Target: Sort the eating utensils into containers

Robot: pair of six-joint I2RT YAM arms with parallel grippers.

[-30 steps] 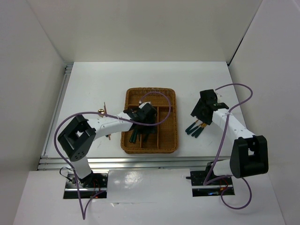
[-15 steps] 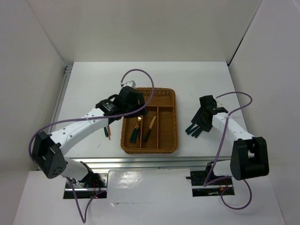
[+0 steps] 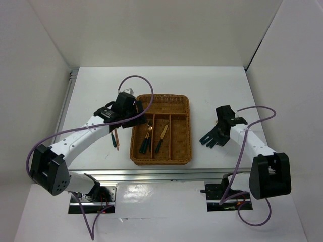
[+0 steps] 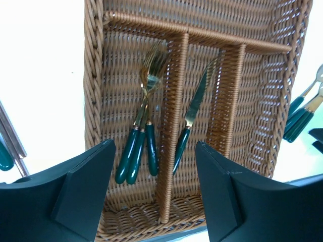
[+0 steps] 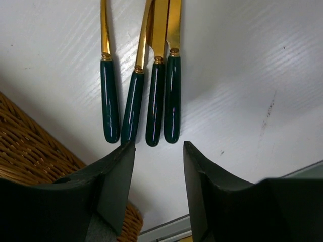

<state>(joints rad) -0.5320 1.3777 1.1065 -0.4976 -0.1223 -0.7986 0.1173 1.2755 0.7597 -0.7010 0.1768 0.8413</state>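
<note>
Left gripper [image 4: 155,143] drawn back (jaws apart), forks [image 4: 146,96] in tray [image 4: 93,75]

The tray [image 4: 94,75] is rough woven wicker, tan and matt. The four utensils [image 5: 154,106] on the smooth white table [image 5: 242,75] show glossy dark-green handles and polished gold metal. My right fingers [image 5: 115,184] look matt black plastic.
</note>
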